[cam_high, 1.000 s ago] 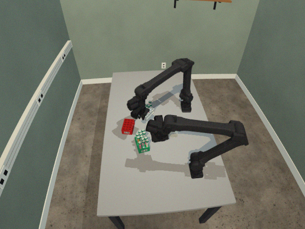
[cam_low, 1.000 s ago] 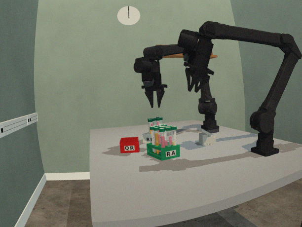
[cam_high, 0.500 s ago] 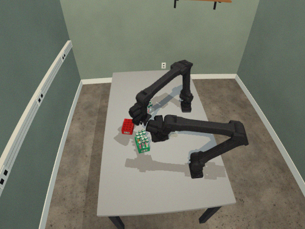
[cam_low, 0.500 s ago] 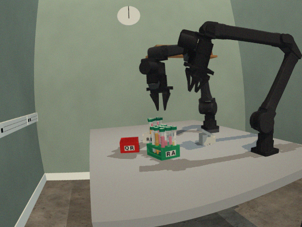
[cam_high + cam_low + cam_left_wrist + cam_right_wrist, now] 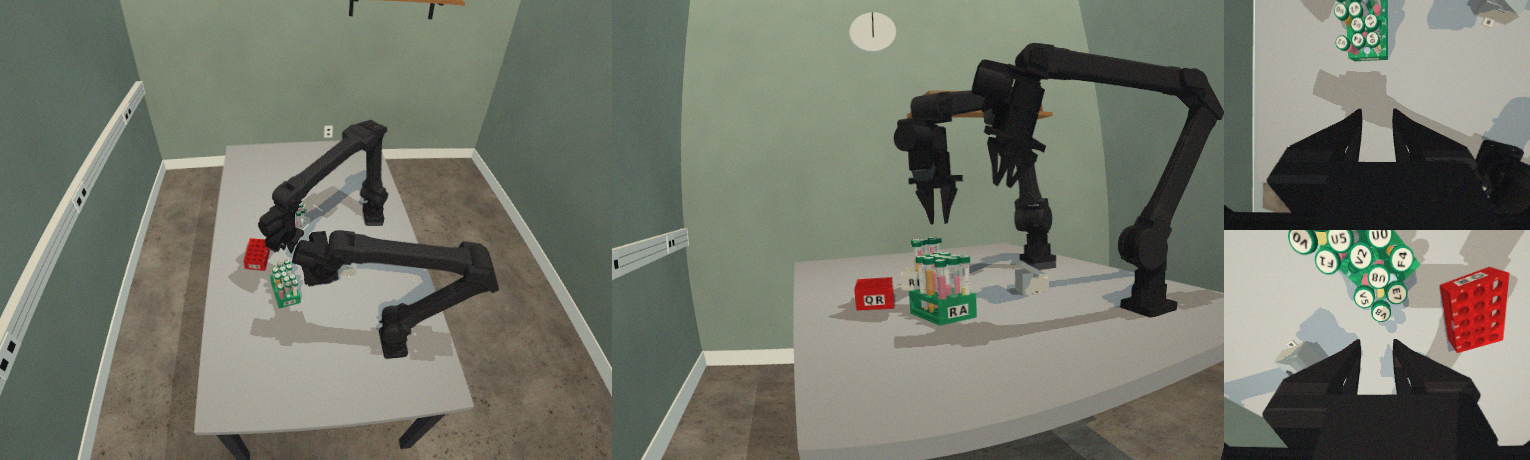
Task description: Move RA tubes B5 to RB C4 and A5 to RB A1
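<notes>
Left arm (image 5: 405, 251) (image 5: 1112, 70) raised and bent at the elbow, its wrist tipped downward, left gripper (image 5: 320, 276) (image 5: 1004, 186) (image 5: 1378, 110) parted partway, right arm (image 5: 325, 167) (image 5: 962, 104) arched likewise, right gripper (image 5: 284, 248) (image 5: 939, 223) (image 5: 1377, 341) pointed down, its fingers also stood partly apart, both grippers seemingly held nothing, though dark overlap blurred the top view
</notes>
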`<move>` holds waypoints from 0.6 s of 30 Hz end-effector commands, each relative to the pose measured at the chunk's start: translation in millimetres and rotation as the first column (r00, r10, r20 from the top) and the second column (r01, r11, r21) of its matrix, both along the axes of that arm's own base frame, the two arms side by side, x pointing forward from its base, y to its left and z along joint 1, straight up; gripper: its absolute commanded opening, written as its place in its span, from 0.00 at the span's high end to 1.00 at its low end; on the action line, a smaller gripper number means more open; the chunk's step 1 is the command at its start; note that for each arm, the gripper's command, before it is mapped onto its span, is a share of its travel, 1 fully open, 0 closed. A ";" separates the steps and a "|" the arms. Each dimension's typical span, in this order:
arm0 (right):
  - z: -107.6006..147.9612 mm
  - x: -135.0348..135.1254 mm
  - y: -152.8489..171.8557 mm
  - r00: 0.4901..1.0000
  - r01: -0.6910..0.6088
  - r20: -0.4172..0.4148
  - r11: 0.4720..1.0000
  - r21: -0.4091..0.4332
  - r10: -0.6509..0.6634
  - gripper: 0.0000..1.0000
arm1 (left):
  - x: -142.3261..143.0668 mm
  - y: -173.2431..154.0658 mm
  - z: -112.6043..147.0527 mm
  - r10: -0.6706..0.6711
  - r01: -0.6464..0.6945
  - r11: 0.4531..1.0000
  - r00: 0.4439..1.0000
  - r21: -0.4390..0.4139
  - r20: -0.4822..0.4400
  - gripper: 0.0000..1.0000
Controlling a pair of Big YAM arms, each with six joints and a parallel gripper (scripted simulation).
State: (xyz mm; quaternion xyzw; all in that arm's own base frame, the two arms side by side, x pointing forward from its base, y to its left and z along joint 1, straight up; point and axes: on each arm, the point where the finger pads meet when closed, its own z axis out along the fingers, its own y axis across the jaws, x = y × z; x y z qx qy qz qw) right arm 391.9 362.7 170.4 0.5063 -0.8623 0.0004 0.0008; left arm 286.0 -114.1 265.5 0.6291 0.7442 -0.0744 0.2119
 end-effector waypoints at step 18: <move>-37.4 11.2 -8.8 1.000 0.004 0.000 1.000 0.001 -0.004 0.70 | 6.9 -1.4 15.8 0.000 0.000 1.000 0.999 -0.008 0.037 0.70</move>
